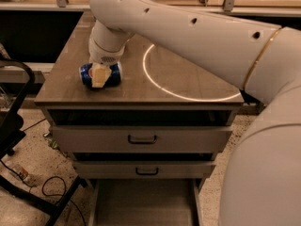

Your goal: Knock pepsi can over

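the pepsi can lies on its side toward 8 o'clock on the worktop, so the knock looks done; the end effector rests over it, and i cannot tell its opening.

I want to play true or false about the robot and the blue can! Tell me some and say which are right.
1. The pepsi can lies on its side on the table. True.
2. The gripper is far away from the can. False: it is right at the can, over its middle.
3. A glowing ring shines on the tabletop. True.
4. The can sits inside the ring. False: it lies outside the ring, near the table's front edge.
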